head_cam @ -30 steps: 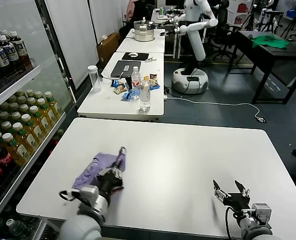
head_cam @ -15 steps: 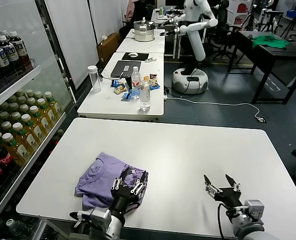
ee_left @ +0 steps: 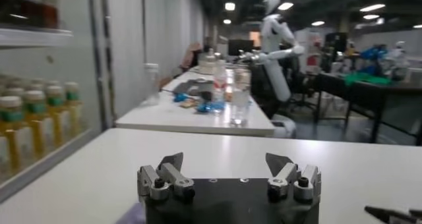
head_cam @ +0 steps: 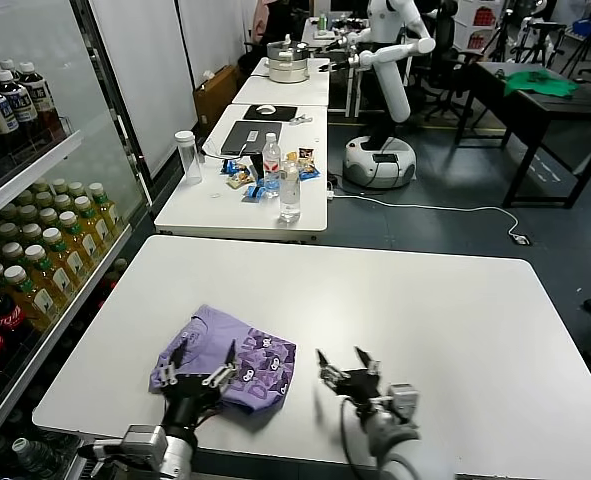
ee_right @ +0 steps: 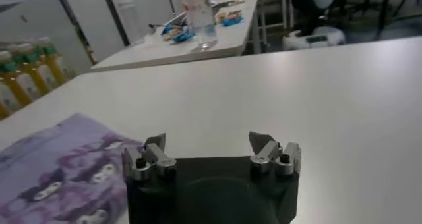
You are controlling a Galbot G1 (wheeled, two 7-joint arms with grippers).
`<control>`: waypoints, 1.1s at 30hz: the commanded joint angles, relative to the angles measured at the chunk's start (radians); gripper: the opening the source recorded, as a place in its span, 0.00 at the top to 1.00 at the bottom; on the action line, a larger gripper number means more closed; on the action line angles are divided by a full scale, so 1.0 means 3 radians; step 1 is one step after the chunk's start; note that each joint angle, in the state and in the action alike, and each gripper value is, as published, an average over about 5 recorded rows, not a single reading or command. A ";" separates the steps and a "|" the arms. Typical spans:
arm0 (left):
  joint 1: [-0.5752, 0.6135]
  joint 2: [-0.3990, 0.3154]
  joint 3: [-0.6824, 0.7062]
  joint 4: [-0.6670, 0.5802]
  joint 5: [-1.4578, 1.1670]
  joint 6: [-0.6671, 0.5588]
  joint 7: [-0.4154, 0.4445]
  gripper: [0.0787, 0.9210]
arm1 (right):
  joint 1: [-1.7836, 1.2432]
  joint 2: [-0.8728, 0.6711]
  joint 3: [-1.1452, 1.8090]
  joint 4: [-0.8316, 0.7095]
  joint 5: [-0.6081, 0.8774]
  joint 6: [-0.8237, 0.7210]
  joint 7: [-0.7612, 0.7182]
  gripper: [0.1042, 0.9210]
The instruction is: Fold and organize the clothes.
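Note:
The lavender T-shirt [head_cam: 225, 358] lies folded in a small bundle on the white table [head_cam: 395, 300], near the front left, its darker purple print on top. My left gripper [head_cam: 197, 365] is open and empty, hovering over the shirt's near edge. My right gripper [head_cam: 343, 364] is open and empty just right of the shirt, above bare table. In the right wrist view the shirt [ee_right: 59, 166] lies beside the open right gripper [ee_right: 208, 141]. In the left wrist view the open left gripper [ee_left: 224, 161] faces across the table; the shirt is nearly hidden.
A glass-door fridge with bottles [head_cam: 35, 240] stands along the left. A second table [head_cam: 255, 180] with bottles, snacks and a laptop is behind. Another robot [head_cam: 390, 60] stands far back. A green cloth [head_cam: 540, 80] lies on a dark table at the back right.
The left gripper let go of the shirt and drew back toward the front edge, now open. The right gripper moved left across the table to just beside the shirt.

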 commanded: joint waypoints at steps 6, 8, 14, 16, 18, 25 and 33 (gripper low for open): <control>0.0274 -0.0125 -0.0479 0.0013 0.0004 -0.0116 -0.0047 0.12 | 0.0404 0.0678 -0.0775 -0.0780 0.0330 0.0032 0.0478 0.12; 0.0266 -0.0131 -0.0474 0.0025 0.0004 -0.0117 -0.0050 0.12 | 0.0362 0.0673 -0.0785 -0.0764 0.0330 0.0029 0.0508 0.12; 0.0237 -0.0146 -0.0433 0.0043 0.0003 -0.0115 -0.0058 0.12 | 0.0212 0.0622 -0.0813 -0.0615 0.0307 0.0045 0.0531 0.14; 0.0232 -0.0147 -0.0419 0.0047 0.0003 -0.0115 -0.0059 0.12 | 0.0175 0.0580 -0.0805 -0.0560 0.0248 0.0060 0.0517 0.18; 0.0230 -0.0145 -0.0410 0.0052 0.0002 -0.0116 -0.0060 0.12 | 0.0160 0.0517 -0.0772 -0.0526 0.0151 0.0071 0.0494 0.26; 0.0217 -0.0139 -0.0371 0.0077 0.0001 -0.0119 -0.0065 0.12 | 0.0225 0.0258 -0.0586 -0.0514 -0.0366 0.0057 0.0299 0.50; 0.0180 -0.0125 -0.0290 0.0122 -0.0001 -0.0113 -0.0071 0.12 | 0.0562 -0.0209 -0.0234 -0.0493 -0.0656 -0.0163 -0.0170 0.79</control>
